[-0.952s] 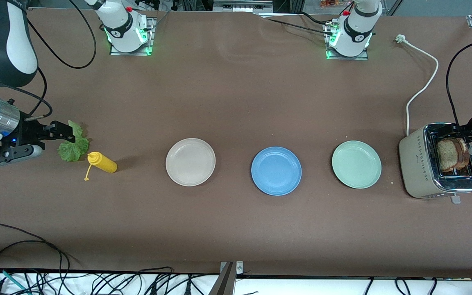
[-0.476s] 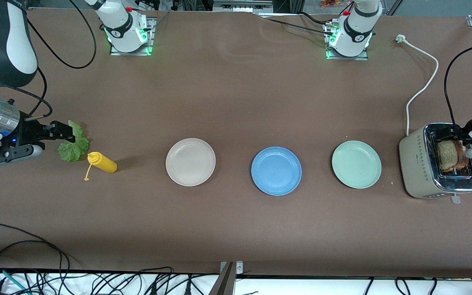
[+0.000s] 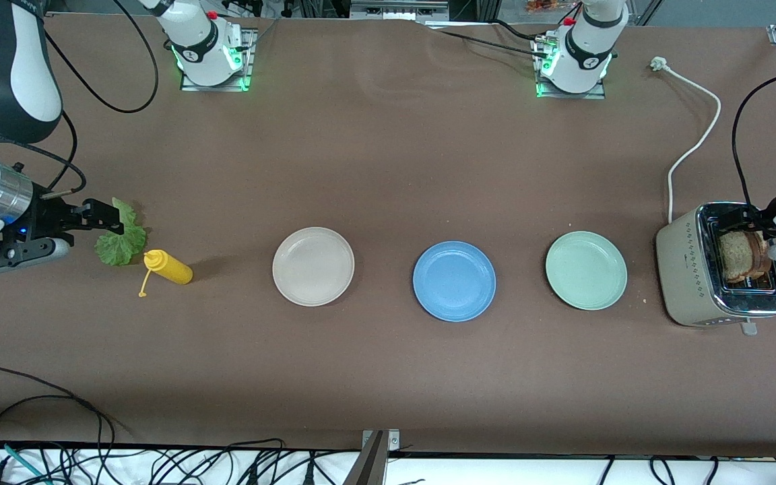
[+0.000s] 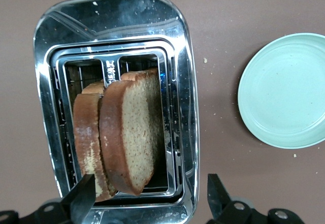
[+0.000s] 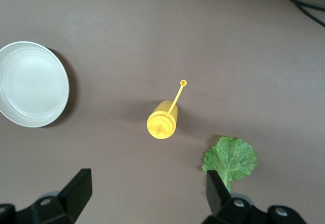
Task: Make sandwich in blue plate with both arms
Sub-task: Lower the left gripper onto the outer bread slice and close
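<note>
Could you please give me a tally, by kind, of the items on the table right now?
Plates: 3 (beige-white plate, blue plate, mint-green plate)
Bread slices: 2, in the toaster
Toaster: 1
Lettuce leaf: 1
Yellow squeeze bottle: 1
Total: 8

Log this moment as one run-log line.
left gripper: open over toaster, bread slices in slot | right gripper: open over lettuce leaf | blue plate: bare

White arms [image 3: 4, 74], black joints, seemingly black fingers [image 5: 76, 193].
</note>
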Robot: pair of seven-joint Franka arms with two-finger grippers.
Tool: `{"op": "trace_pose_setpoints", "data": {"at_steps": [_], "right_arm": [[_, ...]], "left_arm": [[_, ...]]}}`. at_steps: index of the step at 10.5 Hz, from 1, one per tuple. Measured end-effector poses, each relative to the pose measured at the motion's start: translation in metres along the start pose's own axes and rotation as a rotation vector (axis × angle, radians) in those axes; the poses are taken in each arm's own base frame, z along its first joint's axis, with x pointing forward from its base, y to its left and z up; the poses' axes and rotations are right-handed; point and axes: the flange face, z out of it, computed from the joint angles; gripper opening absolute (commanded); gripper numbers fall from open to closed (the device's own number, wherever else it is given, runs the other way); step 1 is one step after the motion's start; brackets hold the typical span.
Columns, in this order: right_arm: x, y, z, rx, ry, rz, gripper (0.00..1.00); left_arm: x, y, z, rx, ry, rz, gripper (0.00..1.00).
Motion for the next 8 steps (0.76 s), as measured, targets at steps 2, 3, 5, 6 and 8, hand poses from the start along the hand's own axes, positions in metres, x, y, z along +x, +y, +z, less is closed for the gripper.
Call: {"op": "trace_pose_setpoints", "data": {"at_steps": [2,3,5,6,8], "right_arm": [[0.0,0.0,0.0,0.0,0.0,-0.001,1.0],[0.0,0.0,0.0,0.0,0.0,-0.001,1.0],[0.0,0.0,0.0,0.0,0.0,0.0,1.0],[0.0,0.0,0.0,0.0,0.0,0.0,1.0],[0.0,0.0,0.0,0.0,0.0,-0.001,1.0]], "left_arm": [[0.003,0.007,0.003,-0.003,-0.005,-0.018,0.97],[0.005,0.012,0.005,-0.006,-0.01,-0.017,0.97],[0.007,0.015,0.01,-0.009,-0.016,-0.014,0.97],[0.006,0.013,0.011,-0.01,-0.018,-0.016,0.97],[0.006,0.011,0.011,-0.01,-0.019,-0.02,0.98]]}}
